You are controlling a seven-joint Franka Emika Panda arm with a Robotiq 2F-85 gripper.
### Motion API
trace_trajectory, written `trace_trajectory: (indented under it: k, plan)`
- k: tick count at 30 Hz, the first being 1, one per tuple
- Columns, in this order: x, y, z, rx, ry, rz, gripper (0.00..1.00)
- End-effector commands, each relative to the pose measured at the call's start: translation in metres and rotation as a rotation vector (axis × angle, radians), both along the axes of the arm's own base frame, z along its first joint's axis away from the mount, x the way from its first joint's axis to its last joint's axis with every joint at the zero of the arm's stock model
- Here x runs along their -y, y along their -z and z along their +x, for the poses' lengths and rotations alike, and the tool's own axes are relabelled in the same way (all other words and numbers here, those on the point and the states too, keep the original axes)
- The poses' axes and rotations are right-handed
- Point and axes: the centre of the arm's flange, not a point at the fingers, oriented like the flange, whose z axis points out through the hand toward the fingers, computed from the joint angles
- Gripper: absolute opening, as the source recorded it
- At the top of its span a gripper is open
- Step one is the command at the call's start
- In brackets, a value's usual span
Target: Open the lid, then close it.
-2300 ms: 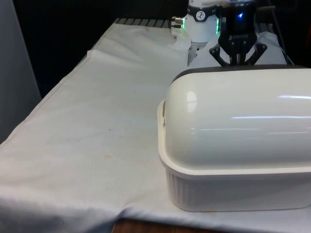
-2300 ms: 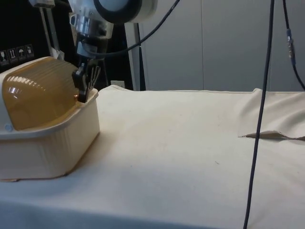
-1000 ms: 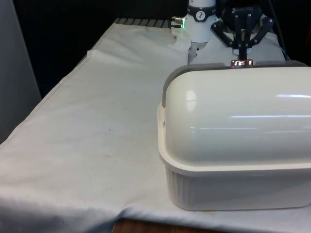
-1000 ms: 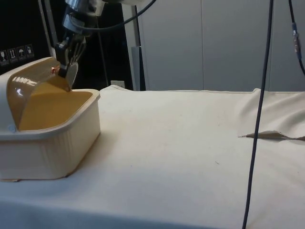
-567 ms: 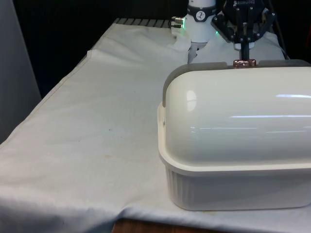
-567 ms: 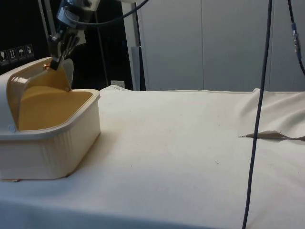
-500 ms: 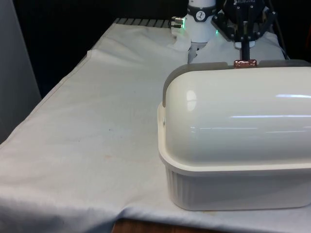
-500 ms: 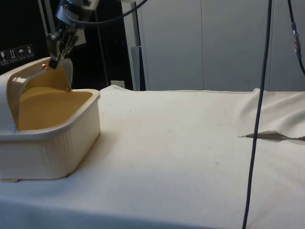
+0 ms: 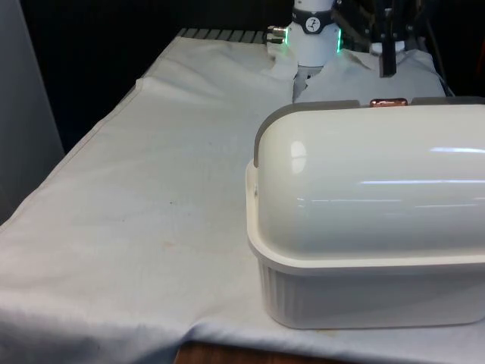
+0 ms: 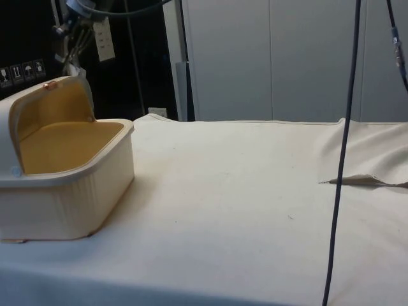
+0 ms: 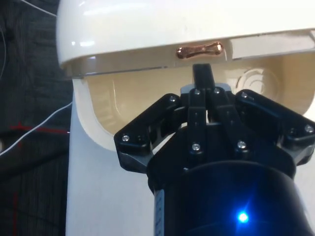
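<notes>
Standing on the table (image 9: 151,189), front view: bread box (image 9: 364,292), lid (image 9: 371,182) rolled back. Side view: claw (image 10: 69,56) above the copper handle (image 10: 48,85), apart from it. Wrist view: claw (image 11: 203,73) closed, empty, near the handle (image 11: 200,50).

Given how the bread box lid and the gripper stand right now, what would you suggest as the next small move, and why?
Probably bring the gripper back down to the copper handle to start pulling the lid shut. The bread box stands open, its yellow inside showing, and the shut fingers hang clear of the handle, gripping nothing.
</notes>
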Motion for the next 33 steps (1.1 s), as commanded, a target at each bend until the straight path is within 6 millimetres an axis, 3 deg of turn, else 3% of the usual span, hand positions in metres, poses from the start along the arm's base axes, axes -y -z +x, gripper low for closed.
trace_trajectory:
  k: [1, 23, 33]
  plan:
    - [0.003, -0.006, 0.0, -0.005, 0.001, -0.004, 0.0]
    - [0.006, -0.069, 0.016, 0.016, -0.011, 0.007, 0.0]
    - [0.005, -0.082, 0.019, 0.023, -0.025, 0.004, 0.0]
